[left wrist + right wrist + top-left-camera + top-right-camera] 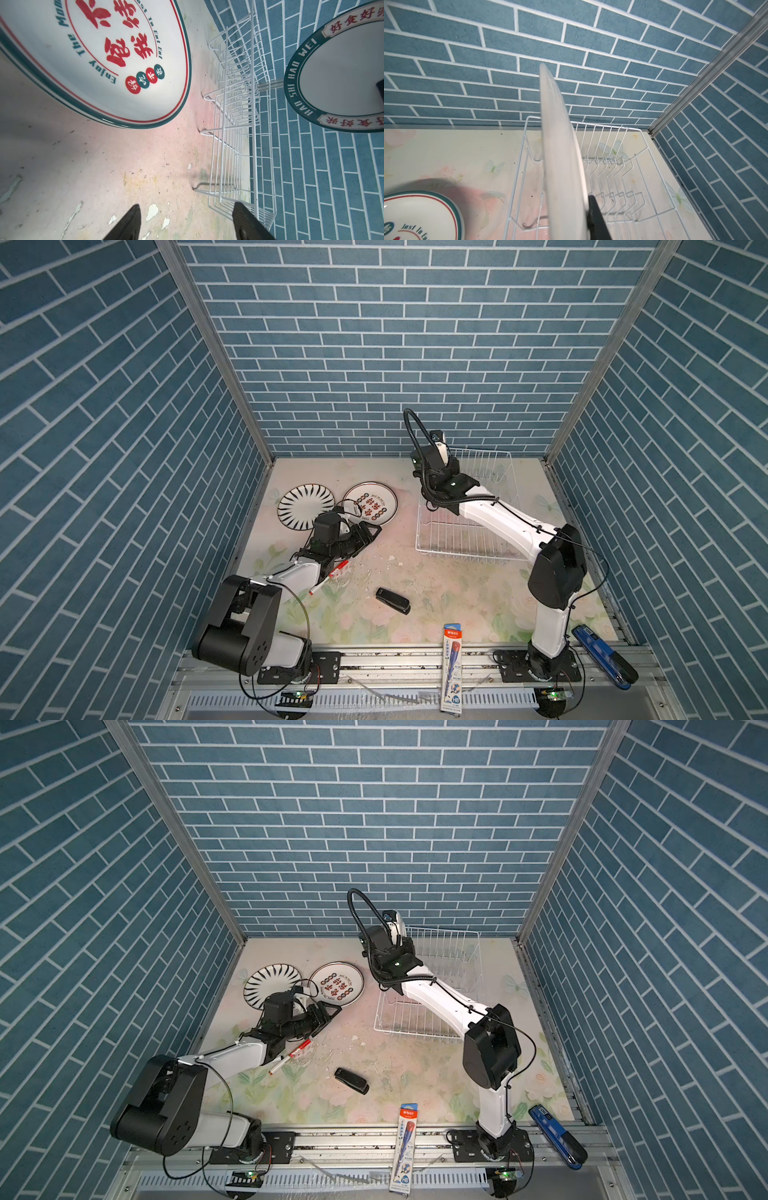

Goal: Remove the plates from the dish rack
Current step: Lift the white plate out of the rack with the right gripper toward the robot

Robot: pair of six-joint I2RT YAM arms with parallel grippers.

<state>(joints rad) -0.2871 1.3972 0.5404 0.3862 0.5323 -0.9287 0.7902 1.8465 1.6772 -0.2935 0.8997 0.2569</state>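
Two plates lie flat at the table's left: a black-striped plate (306, 506) (272, 986) and a lettered plate with red characters (370, 504) (337, 982) (104, 52) (421, 216). My left gripper (372, 531) (187, 214) hovers open and empty just in front of the lettered plate. The white wire dish rack (457, 539) (415, 1019) (234, 124) (612, 126) stands at the back right with no plate in its slots. Above its left end my right gripper (440, 464) (579, 199) is shut on an upright plate with a dark-green lettered rim (342, 72) (562, 155).
A red-and-white pen (330, 578) lies beside the left arm. In the middle front is a black stapler (392, 600). A pencil pack (453, 668) and a blue tool (602, 655) sit at the front edge. Blue brick walls close three sides.
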